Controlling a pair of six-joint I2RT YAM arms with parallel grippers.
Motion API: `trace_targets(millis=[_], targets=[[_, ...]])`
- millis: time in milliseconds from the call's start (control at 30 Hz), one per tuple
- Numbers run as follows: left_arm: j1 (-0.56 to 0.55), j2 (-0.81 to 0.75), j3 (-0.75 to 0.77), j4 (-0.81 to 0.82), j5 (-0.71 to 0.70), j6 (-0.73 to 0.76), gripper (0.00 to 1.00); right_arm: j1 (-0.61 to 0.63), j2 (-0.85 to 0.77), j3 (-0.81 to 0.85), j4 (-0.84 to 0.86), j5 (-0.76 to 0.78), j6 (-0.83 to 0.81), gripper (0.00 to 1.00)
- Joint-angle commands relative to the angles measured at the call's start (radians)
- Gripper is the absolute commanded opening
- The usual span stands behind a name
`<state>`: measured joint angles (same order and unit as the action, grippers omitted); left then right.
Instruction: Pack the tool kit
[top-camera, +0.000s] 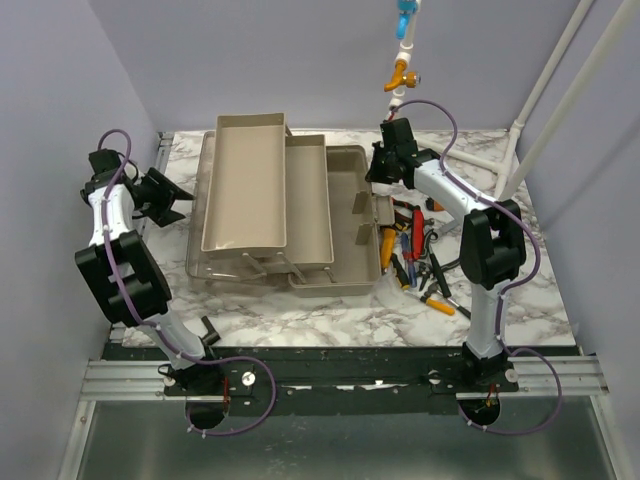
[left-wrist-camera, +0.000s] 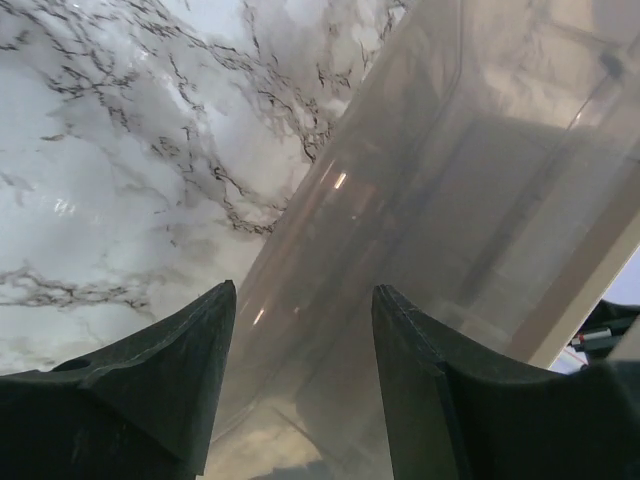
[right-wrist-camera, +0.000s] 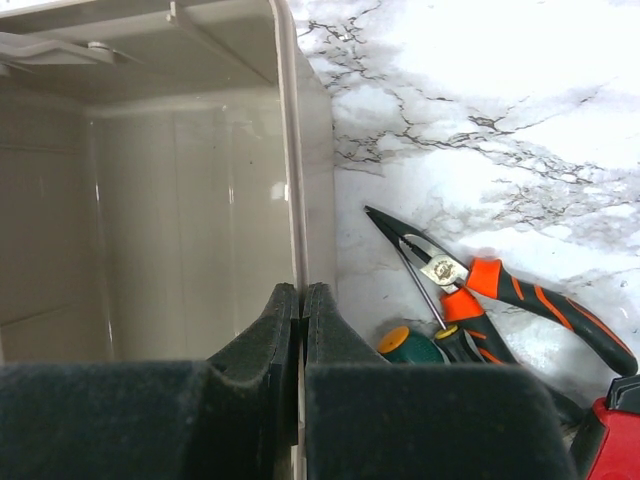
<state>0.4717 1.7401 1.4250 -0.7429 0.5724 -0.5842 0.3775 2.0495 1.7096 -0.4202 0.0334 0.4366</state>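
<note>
The grey-brown toolbox (top-camera: 350, 215) stands open mid-table with its beige cantilever trays (top-camera: 245, 180) spread to the left. My right gripper (top-camera: 380, 175) is shut on the box's right wall; in the right wrist view the thin rim (right-wrist-camera: 290, 150) runs between its closed jaws (right-wrist-camera: 302, 295). My left gripper (top-camera: 180, 200) is open and empty at the box's left side, with the smoky translucent lid (left-wrist-camera: 450, 230) just ahead of its jaws (left-wrist-camera: 305, 300). Loose tools (top-camera: 415, 250) lie right of the box, among them orange-handled pliers (right-wrist-camera: 480, 285) and a green screwdriver (right-wrist-camera: 410, 345).
The marble tabletop (left-wrist-camera: 120, 150) shows to the left of the lid. White pipes (top-camera: 530, 110) rise at the back right. A hose with blue and yellow fittings (top-camera: 402, 60) hangs over the back edge. A red tool part (right-wrist-camera: 615, 440) lies by my right gripper.
</note>
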Motion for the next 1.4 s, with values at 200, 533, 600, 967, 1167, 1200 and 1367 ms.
trace_targets(millis=[200, 533, 600, 967, 1167, 1200, 1367], targets=[[-0.021, 0.121, 0.007, 0.028, 0.112, 0.023, 0.54, -0.019, -0.010, 0.005, -0.014, -0.027, 0.026, 0.01], [0.011, -0.044, 0.025, -0.001, -0.059, 0.009, 0.61, -0.019, -0.016, -0.021, 0.004, -0.041, 0.073, 0.01], [0.012, -0.100, 0.020, -0.001, -0.096, 0.015, 0.64, -0.020, -0.014, -0.022, 0.004, -0.041, 0.077, 0.01], [-0.033, -0.319, -0.079, -0.018, -0.131, 0.087, 0.72, -0.019, -0.016, -0.034, 0.047, -0.107, 0.104, 0.01], [-0.110, -0.353, -0.084, -0.064, -0.213, 0.173, 0.55, -0.019, -0.005, -0.031, 0.054, -0.131, 0.117, 0.01], [-0.123, -0.357, -0.084, -0.071, -0.230, 0.181, 0.55, -0.019, -0.005, -0.030, 0.052, -0.132, 0.115, 0.01], [-0.197, -0.351, -0.063, -0.115, -0.335, 0.218, 0.50, -0.020, 0.003, -0.021, 0.040, -0.133, 0.105, 0.01]])
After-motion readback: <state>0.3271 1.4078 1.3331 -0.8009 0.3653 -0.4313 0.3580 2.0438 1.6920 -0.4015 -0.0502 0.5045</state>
